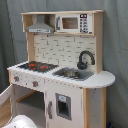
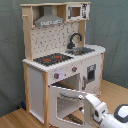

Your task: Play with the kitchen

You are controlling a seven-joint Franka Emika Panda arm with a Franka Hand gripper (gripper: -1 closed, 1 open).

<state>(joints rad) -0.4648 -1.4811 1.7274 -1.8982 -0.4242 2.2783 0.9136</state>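
The kitchen [image 1: 60, 75] [image 2: 60, 55] is a tall white and light-wood toy with a black-red hob [image 1: 34, 65] [image 2: 52, 59]. It has a black faucet [image 1: 85, 59] [image 2: 75, 40] over a sink, a grey hood [image 1: 40, 27] and a small microwave [image 1: 75, 23] on top. In the second exterior view the windowed oven door [image 2: 66, 102] stands swung open. My gripper [image 2: 82, 97] is at the free edge of that door, with the white arm [image 2: 102, 111] behind it. The first exterior view shows only a white piece of the arm [image 1: 21, 121] at the bottom left.
A grey curtain [image 1: 116, 45] hangs behind the kitchen. The floor is light wood [image 2: 117, 92]. A narrow cupboard door with a dark window [image 1: 62, 106] [image 2: 91, 74] sits shut under the sink. The open oven cavity [image 1: 31, 106] lies below the knobs [image 1: 34, 83].
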